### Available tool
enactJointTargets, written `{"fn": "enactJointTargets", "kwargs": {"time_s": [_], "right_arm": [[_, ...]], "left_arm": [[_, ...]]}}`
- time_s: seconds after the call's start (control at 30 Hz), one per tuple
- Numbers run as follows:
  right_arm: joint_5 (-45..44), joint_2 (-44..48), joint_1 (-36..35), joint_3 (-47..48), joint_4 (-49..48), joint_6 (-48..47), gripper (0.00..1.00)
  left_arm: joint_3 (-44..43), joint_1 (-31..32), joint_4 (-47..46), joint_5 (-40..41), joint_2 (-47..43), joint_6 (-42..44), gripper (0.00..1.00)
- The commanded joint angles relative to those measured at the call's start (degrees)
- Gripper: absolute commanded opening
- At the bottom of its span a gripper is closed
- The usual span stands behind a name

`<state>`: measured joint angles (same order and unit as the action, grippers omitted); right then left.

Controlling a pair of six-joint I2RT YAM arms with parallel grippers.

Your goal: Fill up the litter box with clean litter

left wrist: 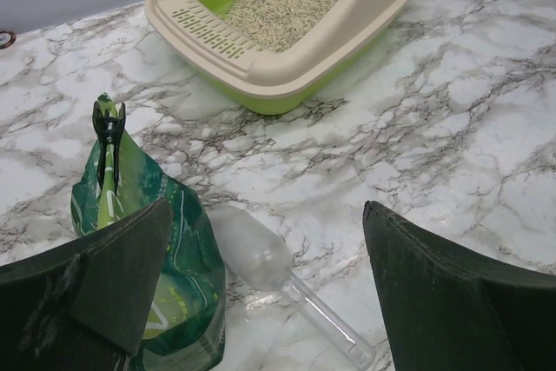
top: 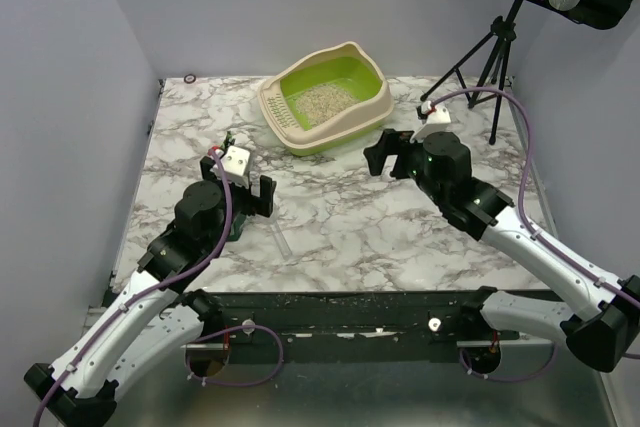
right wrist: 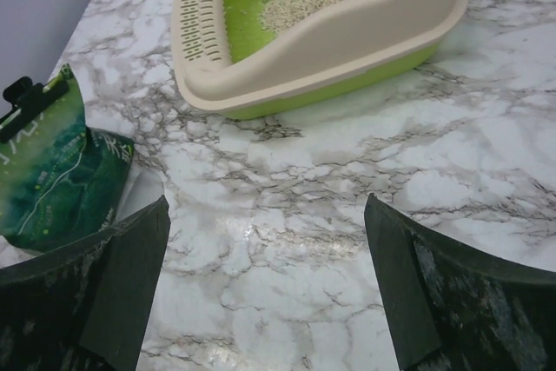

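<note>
Litter box (top: 378, 87) at far centre of worktop (top: 340, 207), slotted end toward the left-arm side. Only a thin patch of litter (left wrist: 278, 6) on the green floor, bare plastic around it. Judged early, most of the filling not yet done.

Left hand (left wrist: 267, 206): spread wide, pinching nothing, hovering over green printed bag (left wrist: 174, 258) and clear scoop (left wrist: 261, 258). Right hand (right wrist: 267, 202): spread wide too, empty, near the box front but apart from it.

Bag upright, mouth pinched shut by black clip (left wrist: 109, 128). Scoop flat on the worktop just beside the bag, handle toward the near edge.

Risks, as judged:
- Soft bag likely to crumple or tip if grabbed from one side. Spill on worktop once the clip is off.
- Clip small and narrow, so easy to miss, or to drag the whole bag over with it.
- Scoop clear and rounded, hard to pick out against the marble. Could roll, or slip out of a pinch on the thin handle.
- Left finger close to the bag, so a careless descent could knock it onto the scoop.
- Pouring too high or off-centre could send granules over the beige rim.
</note>
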<state>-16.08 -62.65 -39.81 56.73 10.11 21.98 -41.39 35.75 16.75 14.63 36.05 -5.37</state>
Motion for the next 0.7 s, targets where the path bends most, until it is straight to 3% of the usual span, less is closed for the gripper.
{"fn": "enactJointTargets", "kwargs": {"time_s": [0.0, 0.1, 0.2, 0.33, 0.47, 0.67], "right_arm": [[-8.3, 0.3, -0.4, -0.5, 3.5, 1.0, 1.00], [-9.4, 0.5, -0.4, -1.5, 3.5, 2.3, 1.00], [-1.6, 0.6, -0.4, -2.9, 2.9, -0.7, 1.00], [2.4, 1.9, -0.4, -6.6, -2.8, -0.8, 1.00], [5.3, -1.5, -0.4, -4.6, -1.2, -1.2, 1.00], [11.5, -3.9, -0.4, -5.0, -2.2, 0.1, 1.00]], "left_arm": [[1.4, 0.3, -2.8, 3.0, -1.0, -0.2, 0.99], [1.6, 0.3, -3.3, 6.5, -0.8, -1.2, 0.99], [1.1, 0.3, -2.6, 9.2, -0.4, -1.5, 0.99], [0.3, 0.3, -0.8, 11.9, 0.1, -0.8, 0.99], [-0.1, 0.3, -0.8, 16.1, 0.2, 0.1, 0.99], [-6.5, 0.2, 6.6, 26.6, 6.8, 0.5, 0.99]]}}
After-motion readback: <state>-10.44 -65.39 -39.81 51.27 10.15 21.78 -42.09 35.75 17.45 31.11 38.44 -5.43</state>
